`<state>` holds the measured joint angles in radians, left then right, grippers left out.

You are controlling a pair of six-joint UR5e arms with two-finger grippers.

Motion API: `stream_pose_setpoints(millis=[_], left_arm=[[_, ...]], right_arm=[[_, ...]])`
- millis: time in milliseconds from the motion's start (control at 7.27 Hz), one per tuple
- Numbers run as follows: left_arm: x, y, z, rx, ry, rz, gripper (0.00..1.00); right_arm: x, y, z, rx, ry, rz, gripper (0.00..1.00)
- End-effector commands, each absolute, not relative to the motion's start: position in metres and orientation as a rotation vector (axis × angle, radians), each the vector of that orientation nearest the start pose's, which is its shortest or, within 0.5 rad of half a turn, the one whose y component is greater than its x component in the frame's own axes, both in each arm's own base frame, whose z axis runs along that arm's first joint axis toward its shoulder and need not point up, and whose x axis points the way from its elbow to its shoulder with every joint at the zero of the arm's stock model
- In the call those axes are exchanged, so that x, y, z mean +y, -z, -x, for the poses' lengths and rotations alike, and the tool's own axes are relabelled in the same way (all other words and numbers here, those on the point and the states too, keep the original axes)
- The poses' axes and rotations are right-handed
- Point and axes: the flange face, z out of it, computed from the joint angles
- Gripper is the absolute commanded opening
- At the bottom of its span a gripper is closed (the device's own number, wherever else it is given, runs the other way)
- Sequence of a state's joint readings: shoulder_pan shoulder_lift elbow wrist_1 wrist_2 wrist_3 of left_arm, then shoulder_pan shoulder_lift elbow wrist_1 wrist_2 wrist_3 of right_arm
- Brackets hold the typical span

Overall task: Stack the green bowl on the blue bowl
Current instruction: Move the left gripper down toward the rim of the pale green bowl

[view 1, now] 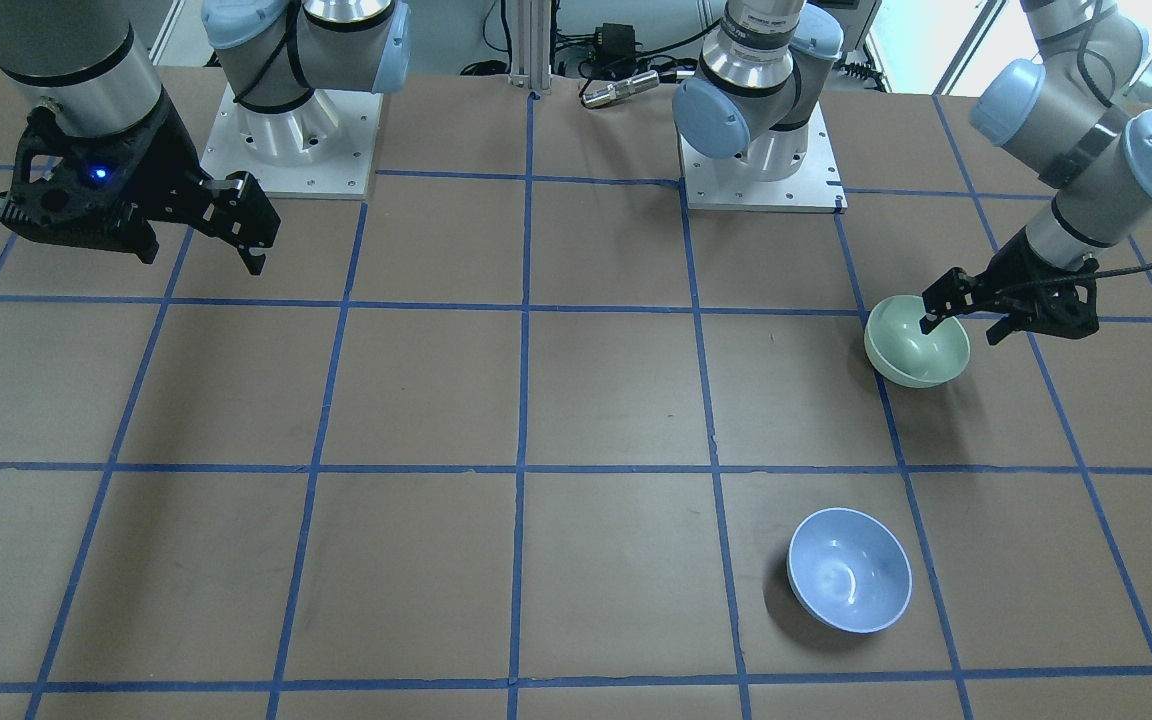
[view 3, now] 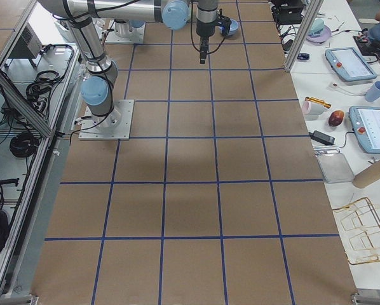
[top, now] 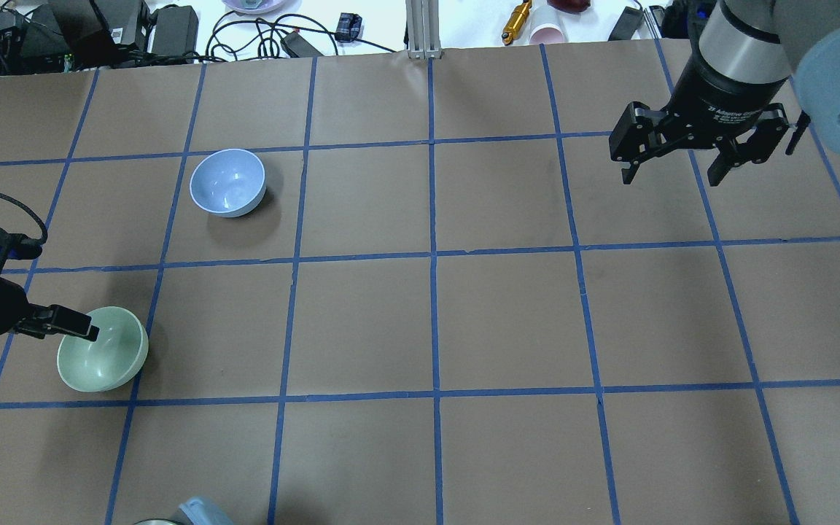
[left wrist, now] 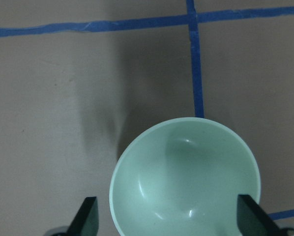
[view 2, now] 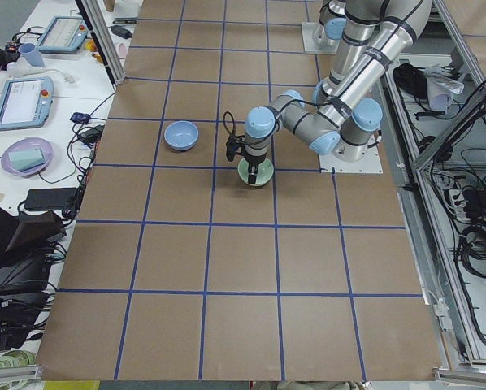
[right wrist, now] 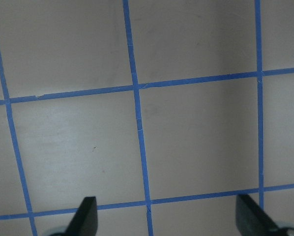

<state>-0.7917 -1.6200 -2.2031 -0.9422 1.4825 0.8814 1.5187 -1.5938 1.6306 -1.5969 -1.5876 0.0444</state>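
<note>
With the left hand (view 1: 962, 330) spread wide at the green bowl (view 1: 911, 357) well in from the left edge of the bench (view 1: 596, 400), I'd judge it should settle one finger inside the rim and one outside, close firmly, then lift level toward the blue bowl (view 1: 849, 570).

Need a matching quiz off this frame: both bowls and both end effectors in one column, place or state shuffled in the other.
Column one:
1. green bowl
2. blue bowl
3. left end effector
4. right end effector

Column two:
A. open, over bare table, no bowl below it
B. open, straddling a bowl's rim
C. upright, standing alone, nothing at it
D. upright, an end effector at its rim

Pairs: 1-D, 2-C, 3-B, 4-A.
</note>
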Motion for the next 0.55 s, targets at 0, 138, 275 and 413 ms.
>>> stream_pose_setpoints(millis=[0, 138, 275, 413], left_arm=[[-0.391, -0.214, -0.211, 3.251, 0.03, -0.13, 1.0], [-0.39, -0.204, -0.209, 3.273, 0.013, -0.121, 0.99], [-0.39, -0.198, -0.21, 3.271, 0.009, -0.123, 0.98], [-0.39, -0.193, -0.212, 3.278, -0.006, -0.121, 0.98]], right_arm=[[-0.487, -0.472, -0.106, 3.155, -0.017, -0.152, 1.0], [-0.487, -0.472, -0.106, 3.155, -0.017, -0.152, 1.0], [-0.487, -0.472, -0.106, 3.155, -0.017, -0.152, 1.0], [-0.487, -0.472, -0.107, 3.153, -0.017, -0.152, 1.0]])
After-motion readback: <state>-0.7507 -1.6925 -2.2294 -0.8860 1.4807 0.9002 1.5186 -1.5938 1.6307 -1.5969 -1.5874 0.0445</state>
